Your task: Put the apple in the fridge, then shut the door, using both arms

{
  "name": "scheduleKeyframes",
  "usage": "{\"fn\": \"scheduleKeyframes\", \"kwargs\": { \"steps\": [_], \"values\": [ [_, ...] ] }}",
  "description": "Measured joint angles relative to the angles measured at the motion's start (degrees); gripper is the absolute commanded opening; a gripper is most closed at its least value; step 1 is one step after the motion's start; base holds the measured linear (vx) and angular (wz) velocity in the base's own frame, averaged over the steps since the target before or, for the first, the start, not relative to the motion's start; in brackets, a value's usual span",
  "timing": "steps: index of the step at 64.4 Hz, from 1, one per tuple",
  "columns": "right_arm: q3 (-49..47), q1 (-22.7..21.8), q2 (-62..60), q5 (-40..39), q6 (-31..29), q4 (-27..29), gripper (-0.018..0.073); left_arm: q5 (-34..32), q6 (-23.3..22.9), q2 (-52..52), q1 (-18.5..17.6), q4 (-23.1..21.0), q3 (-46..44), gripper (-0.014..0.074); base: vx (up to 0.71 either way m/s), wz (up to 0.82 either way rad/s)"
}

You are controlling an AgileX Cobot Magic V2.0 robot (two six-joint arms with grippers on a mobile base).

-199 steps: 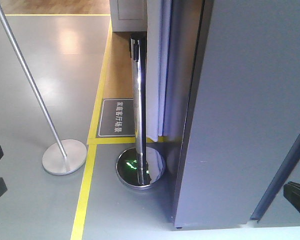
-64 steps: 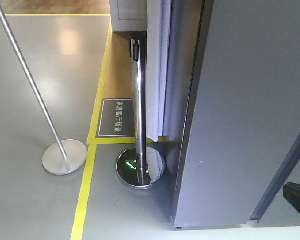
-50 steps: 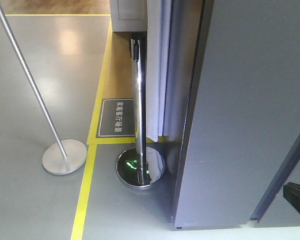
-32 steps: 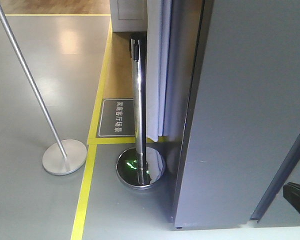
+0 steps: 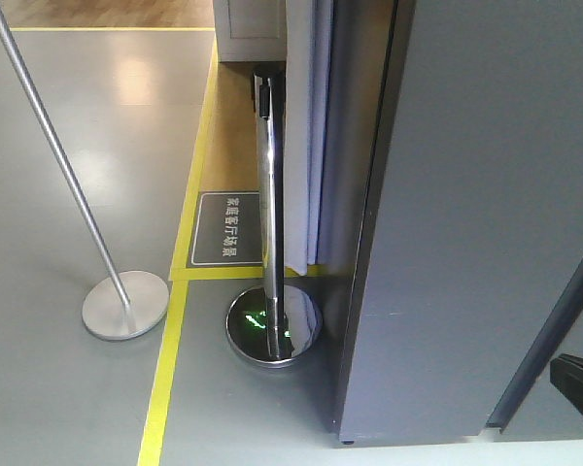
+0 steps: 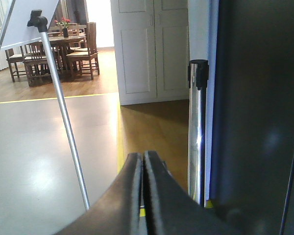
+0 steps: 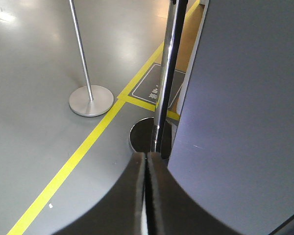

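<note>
In the front-facing view the dark grey door [image 5: 486, 214] fills the right side and looks shut against the fridge, no white interior or apple showing, with a chrome post [image 5: 269, 223] beside it and only a dark sliver of the right claw [image 5: 578, 383] at the edge. The left wrist view shows the left claw [image 6: 143, 161] pressed closed on nothing. The right wrist view shows the same; judging by this, both steps seem done, the apple presumably inside.
</note>
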Motion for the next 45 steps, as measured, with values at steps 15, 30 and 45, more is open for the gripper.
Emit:
{"fn": "scheduleKeyframes", "kwargs": {
  "steps": [15,30,45],
  "values": [
    [0.00,0.00,0.00,0.00,0.00,0.00,-0.0006,0.00,0.00,0.00,0.00,0.00,0.00,-0.0006,0.00,0.00],
    [0.00,0.00,-0.07,0.00,0.00,0.00,-0.0006,0.00,0.00,0.00,0.00,0.00,0.00,-0.0006,0.00,0.00],
    [0.00,0.00,-2.88,-0.74,0.00,-4.79,-0.0005,0.00,0.00,0.00,0.00,0.00,0.00,-0.0006,0.00,0.00]
  ]
}}
